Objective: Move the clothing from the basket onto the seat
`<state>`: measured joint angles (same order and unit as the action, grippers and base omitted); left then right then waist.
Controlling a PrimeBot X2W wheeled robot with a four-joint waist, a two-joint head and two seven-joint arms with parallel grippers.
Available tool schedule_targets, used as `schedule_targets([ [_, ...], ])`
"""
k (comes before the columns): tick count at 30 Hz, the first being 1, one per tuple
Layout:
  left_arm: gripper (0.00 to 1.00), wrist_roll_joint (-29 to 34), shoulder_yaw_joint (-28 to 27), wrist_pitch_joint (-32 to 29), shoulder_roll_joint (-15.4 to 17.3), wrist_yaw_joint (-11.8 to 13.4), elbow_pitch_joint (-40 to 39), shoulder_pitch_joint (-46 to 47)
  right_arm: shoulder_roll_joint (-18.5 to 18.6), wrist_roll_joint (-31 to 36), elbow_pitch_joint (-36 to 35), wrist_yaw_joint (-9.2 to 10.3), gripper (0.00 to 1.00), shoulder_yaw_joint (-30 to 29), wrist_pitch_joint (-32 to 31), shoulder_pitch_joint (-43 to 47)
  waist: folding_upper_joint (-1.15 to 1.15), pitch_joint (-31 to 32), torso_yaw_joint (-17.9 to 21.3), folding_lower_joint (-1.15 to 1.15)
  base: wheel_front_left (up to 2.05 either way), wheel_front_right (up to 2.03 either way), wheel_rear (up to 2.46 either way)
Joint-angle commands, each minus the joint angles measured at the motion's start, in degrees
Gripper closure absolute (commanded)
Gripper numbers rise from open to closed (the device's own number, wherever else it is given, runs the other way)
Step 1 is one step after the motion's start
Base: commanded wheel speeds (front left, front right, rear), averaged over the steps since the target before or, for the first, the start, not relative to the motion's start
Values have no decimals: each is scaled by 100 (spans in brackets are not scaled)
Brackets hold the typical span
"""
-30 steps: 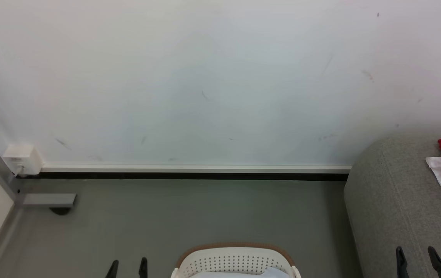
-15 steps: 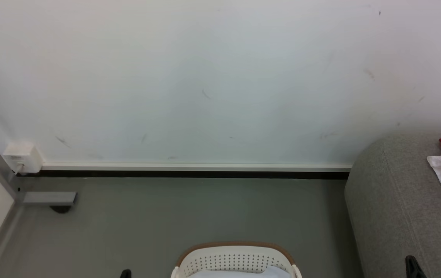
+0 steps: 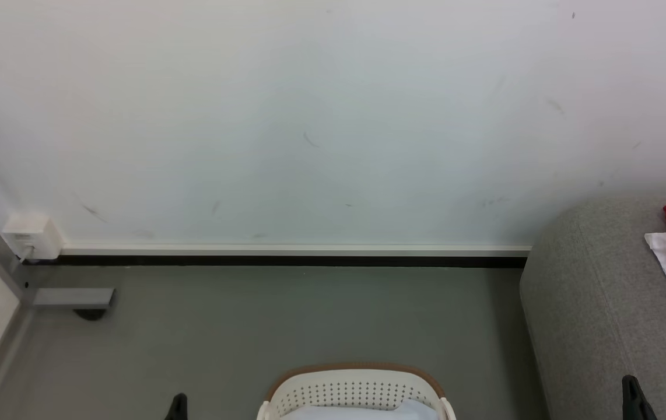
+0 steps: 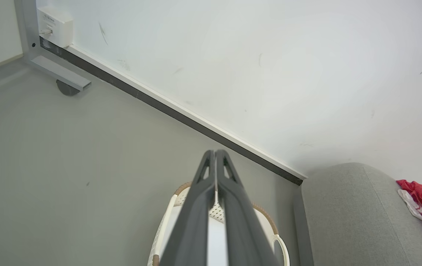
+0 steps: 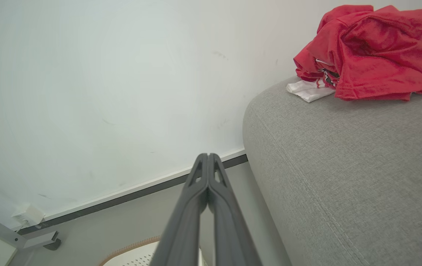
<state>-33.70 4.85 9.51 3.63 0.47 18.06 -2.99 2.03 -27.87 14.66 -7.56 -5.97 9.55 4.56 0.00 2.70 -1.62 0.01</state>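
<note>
Both arms are held low, fingers pointing toward the wall [image 3: 309,116]. The left gripper [image 4: 215,152] sits to the left of the basket [image 3: 356,389], its fingers pressed together and empty. The right gripper [image 5: 208,155] is likewise closed on nothing, beside the rounded corner of the seat [image 5: 344,177]. The clothing [image 5: 370,51] lies bunched on the seat top, apart from both grippers.

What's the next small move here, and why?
Probably bend to look down into the basket: the clothing already lies on the seat, the left gripper and right gripper are shut and empty, and something pale in the basket is cut off at the edge.
</note>
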Motion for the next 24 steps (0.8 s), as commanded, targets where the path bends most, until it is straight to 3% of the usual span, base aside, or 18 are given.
schedule_targets([
  [1,100,-239,-69,-51,5,-48,-105,172,53,-255,-98,2,100,-8,-49,-179,0,-4,2,0,0,0,0],
  [24,100,-1942,-396,-521,-16,-277,-204,412,72,-2132,-101,5,100,-24,-520,-460,0,-65,37,0,0,0,0],
])
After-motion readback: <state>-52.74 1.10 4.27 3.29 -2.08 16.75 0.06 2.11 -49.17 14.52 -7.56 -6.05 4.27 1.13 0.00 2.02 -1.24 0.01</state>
